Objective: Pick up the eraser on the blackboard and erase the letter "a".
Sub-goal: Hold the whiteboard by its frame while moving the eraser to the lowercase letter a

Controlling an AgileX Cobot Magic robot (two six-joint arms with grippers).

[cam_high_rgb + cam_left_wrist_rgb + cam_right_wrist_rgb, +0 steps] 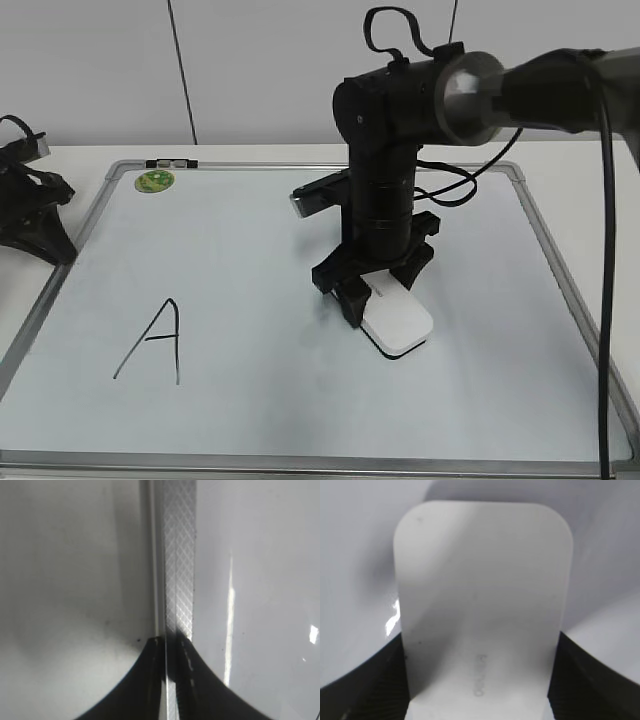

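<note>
The eraser, a flat white block with grey lettering, lies low over the blackboard right of its middle. My right gripper comes straight down and is shut on the eraser's far end. In the right wrist view the eraser fills the frame between the two black fingers of my right gripper. I cannot tell whether the eraser touches the board. No small letter "a" shows in any view. My left gripper rests on the board's left edge, shut and empty.
A large capital "A" is drawn at the board's front left. A round green sticker sits at the far left corner. The board's silver frame runs under the left gripper. The right arm's cable hangs over the board's right side.
</note>
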